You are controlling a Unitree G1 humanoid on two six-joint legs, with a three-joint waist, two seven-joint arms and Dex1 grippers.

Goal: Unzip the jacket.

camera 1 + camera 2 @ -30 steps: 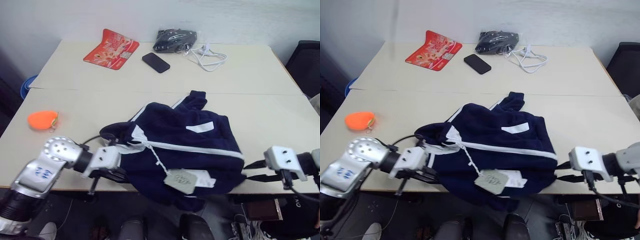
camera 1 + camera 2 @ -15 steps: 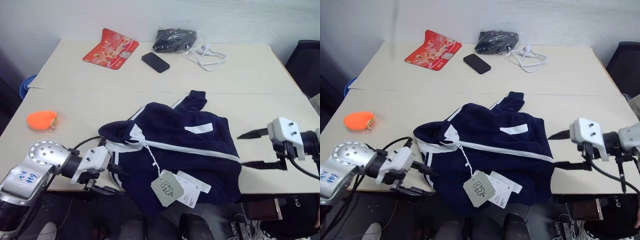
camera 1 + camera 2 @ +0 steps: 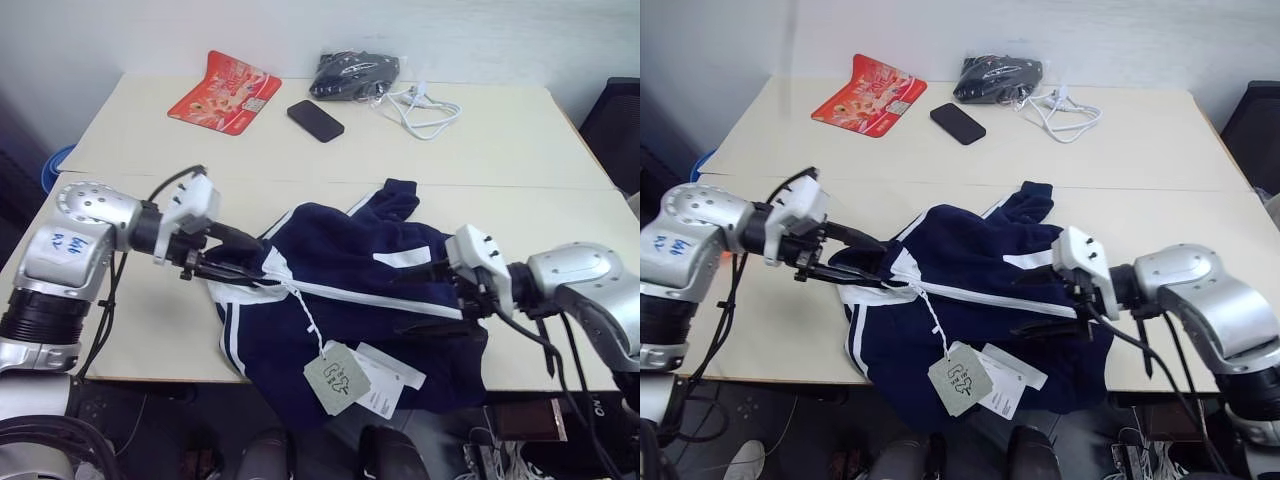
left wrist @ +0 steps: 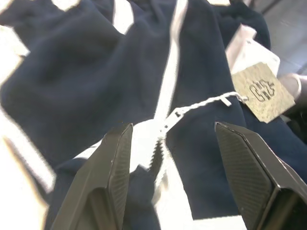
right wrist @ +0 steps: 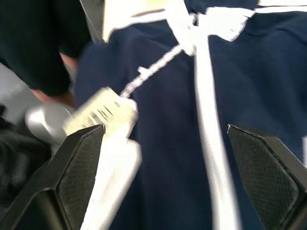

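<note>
Jacket lay crumpled at the near edge of the surface, its hem and hang tags drooping over that edge, the white zipper running shut across its middle. Left claw hovered at the collar end of the jacket, fingers apart and holding nothing; in its wrist view the zipper pull sat between the two fingers, not yet pinched. Right claw hung over the jacket's other end, spread wide and also empty. Beyond the jacket, well apart, lay a phone and a red packet.

Judging from this, the risks were plain: the left claw could close on loose fabric or the tag string rather than the pull, and with nothing pinning the hem, any tug might drag the whole jacket off the edge.
</note>
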